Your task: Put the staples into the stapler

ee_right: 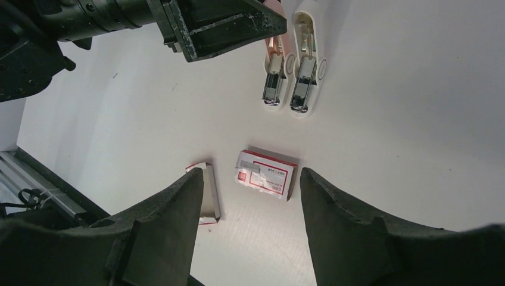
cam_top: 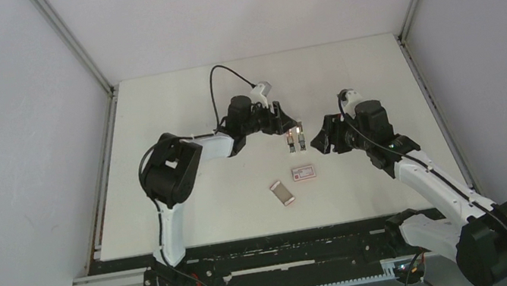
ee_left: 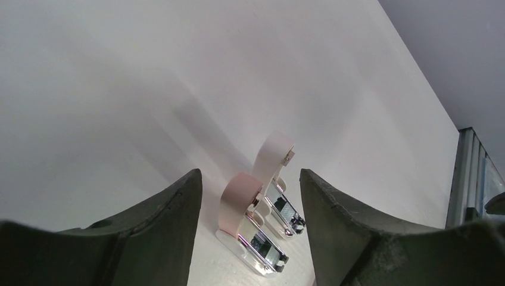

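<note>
Your left pincer (ee_left: 250, 179) stands wide open and empty, just over two opened mini staplers (ee_left: 253, 229). Your right pincer (ee_right: 250, 179) is equally open and empty, above the pink-red carton (ee_right: 268, 174). The print on its white label is too small to read. The staples (ee_right: 209, 193) lie grey in the tray (ee_right: 196, 168) beside it. White worktop (cam_top: 191, 206), grey walls (cam_top: 0, 114).

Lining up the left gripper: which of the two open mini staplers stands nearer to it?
The pinker stapler, right in front of the left gripper. The paler stapler stands beside it, just beyond, on the side away from that gripper.
</note>
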Action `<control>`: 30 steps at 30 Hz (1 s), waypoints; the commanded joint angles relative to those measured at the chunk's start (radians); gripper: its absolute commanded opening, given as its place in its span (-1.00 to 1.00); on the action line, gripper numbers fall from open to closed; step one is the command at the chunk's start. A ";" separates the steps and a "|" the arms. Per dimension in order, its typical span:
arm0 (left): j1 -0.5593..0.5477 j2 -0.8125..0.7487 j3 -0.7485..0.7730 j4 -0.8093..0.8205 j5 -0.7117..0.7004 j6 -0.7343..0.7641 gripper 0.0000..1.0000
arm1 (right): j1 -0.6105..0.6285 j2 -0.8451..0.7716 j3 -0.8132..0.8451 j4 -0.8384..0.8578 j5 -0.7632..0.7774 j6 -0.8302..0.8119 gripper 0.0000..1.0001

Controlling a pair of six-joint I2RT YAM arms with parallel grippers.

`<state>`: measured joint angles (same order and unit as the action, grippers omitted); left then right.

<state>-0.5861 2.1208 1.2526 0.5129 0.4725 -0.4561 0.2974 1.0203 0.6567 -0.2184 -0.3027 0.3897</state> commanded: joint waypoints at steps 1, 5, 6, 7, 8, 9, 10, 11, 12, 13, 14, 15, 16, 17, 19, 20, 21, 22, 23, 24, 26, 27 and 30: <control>0.007 0.021 0.070 0.026 0.067 -0.031 0.29 | -0.010 -0.003 0.002 0.051 -0.024 0.008 0.19; 0.008 0.020 0.064 0.024 0.068 -0.026 0.06 | -0.012 -0.002 0.001 0.050 -0.027 0.008 0.18; 0.008 0.015 0.059 0.025 0.066 -0.022 0.00 | -0.013 -0.002 0.002 0.049 -0.028 0.008 0.18; 0.008 0.012 0.053 0.024 0.064 -0.018 -0.06 | -0.014 0.000 0.002 0.049 -0.029 0.008 0.18; 0.008 0.008 0.046 0.024 0.062 -0.013 -0.11 | -0.015 0.000 0.001 0.049 -0.030 0.008 0.17; 0.008 0.005 0.041 0.024 0.061 -0.007 -0.16 | -0.016 0.000 0.001 0.050 -0.032 0.008 0.18; 0.008 0.004 0.037 0.024 0.061 -0.004 -0.20 | -0.017 0.000 0.002 0.049 -0.033 0.008 0.17; 0.008 0.002 0.032 0.024 0.061 0.001 -0.25 | -0.017 -0.001 0.002 0.048 -0.033 0.008 0.17; 0.008 0.000 0.026 0.024 0.063 0.005 -0.28 | -0.017 -0.001 0.002 0.048 -0.034 0.008 0.17; 0.008 -0.002 0.023 0.024 0.061 0.008 -0.29 | -0.018 -0.002 0.002 0.048 -0.035 0.008 0.17; 0.008 -0.005 0.019 0.024 0.061 0.013 -0.33 | -0.018 -0.002 0.003 0.048 -0.035 0.008 0.17; 0.008 -0.009 0.014 0.024 0.060 0.017 -0.36 | -0.018 -0.002 0.002 0.046 -0.035 0.008 0.17; 0.008 -0.011 0.009 0.024 0.058 0.023 -0.38 | -0.019 -0.002 0.002 0.045 -0.034 0.006 0.17; 0.008 -0.015 0.003 0.024 0.054 0.027 -0.41 | -0.020 -0.001 0.001 0.044 -0.032 0.006 0.17; 0.008 -0.029 -0.012 0.024 0.046 0.041 -0.45 | -0.020 0.000 0.002 0.044 -0.032 0.007 0.17; 0.008 -0.037 -0.027 0.025 0.037 0.047 -0.48 | -0.020 0.000 0.002 0.044 -0.032 0.008 0.17; 0.008 -0.048 -0.043 0.029 0.023 0.056 -0.50 | -0.020 0.002 0.002 0.045 -0.032 0.008 0.17; 0.008 -0.060 -0.064 0.044 0.010 0.062 -0.53 | -0.020 0.004 0.002 0.045 -0.032 0.008 0.17; 0.008 -0.075 -0.089 0.062 -0.005 0.064 -0.54 | -0.020 0.005 0.001 0.048 -0.032 0.009 0.17; 0.008 -0.092 -0.118 0.082 -0.019 0.067 -0.57 | -0.020 0.006 -0.001 0.052 -0.032 0.013 0.16; 0.008 -0.124 -0.178 0.130 -0.052 0.065 -0.60 | -0.020 0.009 -0.006 0.062 -0.026 0.022 0.16; 0.008 -0.142 -0.210 0.152 -0.068 0.064 -0.60 | -0.020 0.012 -0.009 0.067 -0.025 0.028 0.16; 0.008 -0.193 -0.301 0.217 -0.115 0.061 -0.66 | -0.016 0.026 -0.016 0.091 -0.033 0.049 0.15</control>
<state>-0.5819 2.0193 1.0592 0.6350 0.4332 -0.4255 0.2817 1.0344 0.6479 -0.2028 -0.3244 0.4038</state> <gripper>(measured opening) 0.302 0.578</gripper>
